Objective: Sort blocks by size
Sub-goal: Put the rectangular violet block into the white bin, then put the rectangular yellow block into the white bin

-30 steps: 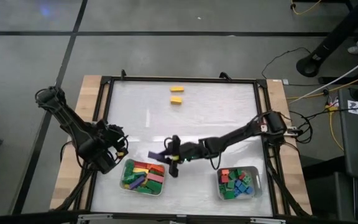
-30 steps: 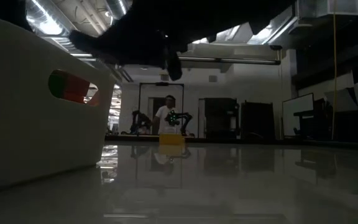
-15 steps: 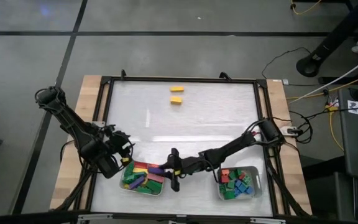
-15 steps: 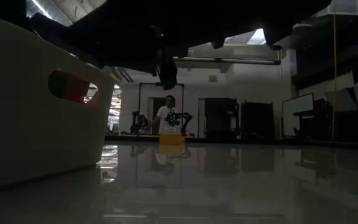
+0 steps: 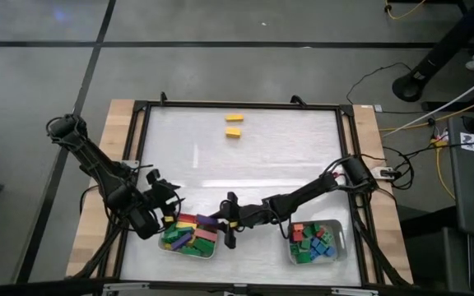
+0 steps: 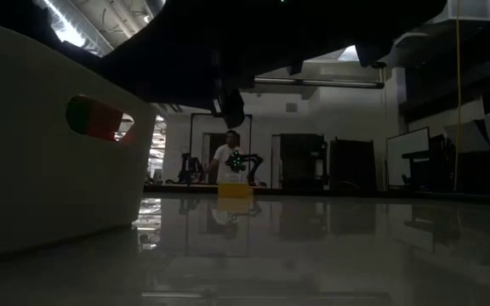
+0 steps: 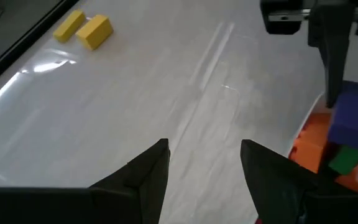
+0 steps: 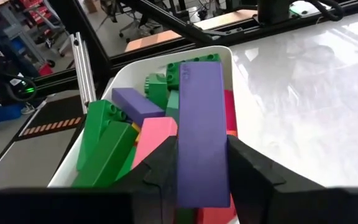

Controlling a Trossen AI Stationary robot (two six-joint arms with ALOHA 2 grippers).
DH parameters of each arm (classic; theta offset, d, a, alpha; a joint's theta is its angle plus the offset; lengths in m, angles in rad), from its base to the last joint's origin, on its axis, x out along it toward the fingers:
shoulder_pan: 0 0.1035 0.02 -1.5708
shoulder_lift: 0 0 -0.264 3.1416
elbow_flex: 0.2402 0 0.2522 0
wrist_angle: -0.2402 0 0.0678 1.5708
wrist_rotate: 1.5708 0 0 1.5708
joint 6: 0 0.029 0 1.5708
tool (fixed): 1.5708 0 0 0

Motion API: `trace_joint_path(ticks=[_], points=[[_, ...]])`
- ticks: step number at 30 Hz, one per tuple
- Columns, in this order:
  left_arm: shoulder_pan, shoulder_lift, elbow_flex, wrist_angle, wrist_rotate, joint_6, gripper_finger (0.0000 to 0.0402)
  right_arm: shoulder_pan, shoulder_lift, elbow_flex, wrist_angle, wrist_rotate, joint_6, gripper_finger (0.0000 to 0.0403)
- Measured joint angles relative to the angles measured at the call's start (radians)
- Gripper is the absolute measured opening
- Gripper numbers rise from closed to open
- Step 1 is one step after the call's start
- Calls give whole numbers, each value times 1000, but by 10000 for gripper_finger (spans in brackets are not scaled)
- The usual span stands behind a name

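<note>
My right gripper is shut on a long purple block, held over the right end of the left pale tray. That tray holds long green, purple, pink, red and yellow blocks. Left of the tray, my left gripper stands open above bare table with nothing between its fingers. The right pale tray holds short red, green and blue blocks. Two yellow blocks lie on the table near its far edge. My right gripper pinches the purple block's two long sides between its two fingers, at the end nearest the wrist. The fingers come from the table's right, slanting slightly down, and lie along the block. The block sticks out ahead, roughly level, above the tray's blocks.
A black frame runs around the white table top. The broad middle of the table holds nothing but the yellow blocks. In the low view the left tray's wall stands at the left, and a person stands in the room behind.
My right gripper has carried the purple block toward the table's near edge and down, so the block now hangs over the left tray's right end. My left gripper has shifted a little toward the tray and tipped, staying open.
</note>
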Motion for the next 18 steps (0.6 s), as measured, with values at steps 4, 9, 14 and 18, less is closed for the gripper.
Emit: trace_joint_path(ticks=[4,9,14,18], points=[[19,0,0,5,-2,-4,186,1,0,0,0,-25,4,118],[59,0,0,8,-3,40,186,1,0,0,0,-35,4,136],[107,0,0,11,-4,80,186,1,0,0,1,-19,5,182],[154,0,0,34,-3,104,186,-1,0,0,0,-16,0,205]])
